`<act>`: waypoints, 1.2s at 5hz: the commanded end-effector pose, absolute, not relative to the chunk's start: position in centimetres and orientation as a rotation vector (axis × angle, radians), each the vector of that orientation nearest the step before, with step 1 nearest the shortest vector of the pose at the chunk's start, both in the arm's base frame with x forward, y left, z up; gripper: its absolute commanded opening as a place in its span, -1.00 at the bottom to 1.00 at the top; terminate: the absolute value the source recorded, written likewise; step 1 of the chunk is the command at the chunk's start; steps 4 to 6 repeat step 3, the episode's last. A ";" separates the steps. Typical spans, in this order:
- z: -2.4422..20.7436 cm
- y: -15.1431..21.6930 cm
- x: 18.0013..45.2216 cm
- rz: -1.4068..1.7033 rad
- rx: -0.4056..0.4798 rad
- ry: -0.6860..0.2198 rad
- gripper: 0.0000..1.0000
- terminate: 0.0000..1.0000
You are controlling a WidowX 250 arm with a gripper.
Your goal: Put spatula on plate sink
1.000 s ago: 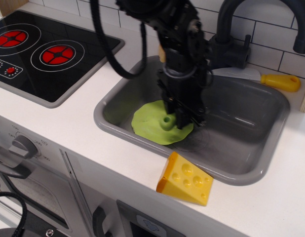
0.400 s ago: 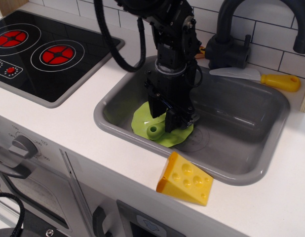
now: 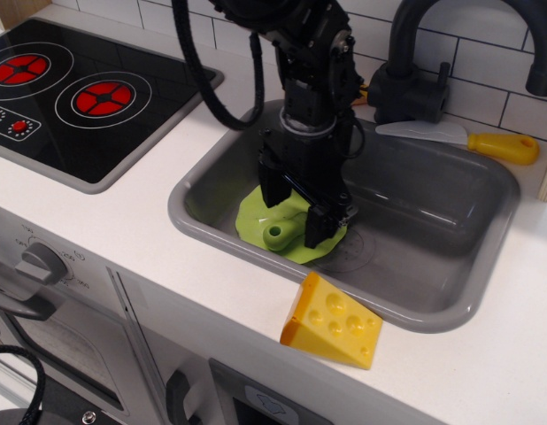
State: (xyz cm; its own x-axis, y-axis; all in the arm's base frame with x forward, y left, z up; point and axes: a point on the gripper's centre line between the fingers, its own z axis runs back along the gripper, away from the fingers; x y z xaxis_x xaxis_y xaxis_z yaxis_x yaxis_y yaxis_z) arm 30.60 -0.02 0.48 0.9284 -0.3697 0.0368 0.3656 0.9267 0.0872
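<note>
The lime-green spatula (image 3: 284,232) lies on the lime-green plate (image 3: 253,221) in the left part of the grey sink (image 3: 433,221). Only its chunky handle shows; the grey head is hidden under the gripper. My black gripper (image 3: 293,212) hangs just over the plate with its jaws spread to either side of the handle. One finger (image 3: 267,188) is to the left and the other (image 3: 319,232) to the right. The fingers do not appear to squeeze the handle.
A yellow cheese wedge (image 3: 331,320) sits on the counter by the sink's front rim. A yellow-handled knife (image 3: 473,140) lies behind the sink. The dark faucet (image 3: 415,53) rises at the back. The black stovetop (image 3: 70,97) is to the left.
The gripper shifted left over the plate. The spatula handle still lies on the plate, and the jaws have spread apart.
</note>
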 end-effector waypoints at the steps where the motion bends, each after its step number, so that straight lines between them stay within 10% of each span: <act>1: 8.2 -0.3 32.5 -0.425 0.021 -0.191 1.00 -1.00; 2: 8.2 -0.3 32.5 -0.425 0.021 -0.191 1.00 -1.00; 3: 8.2 -0.3 32.5 -0.425 0.021 -0.191 1.00 1.00; 6: 8.2 -0.3 32.5 -0.425 0.021 -0.191 1.00 1.00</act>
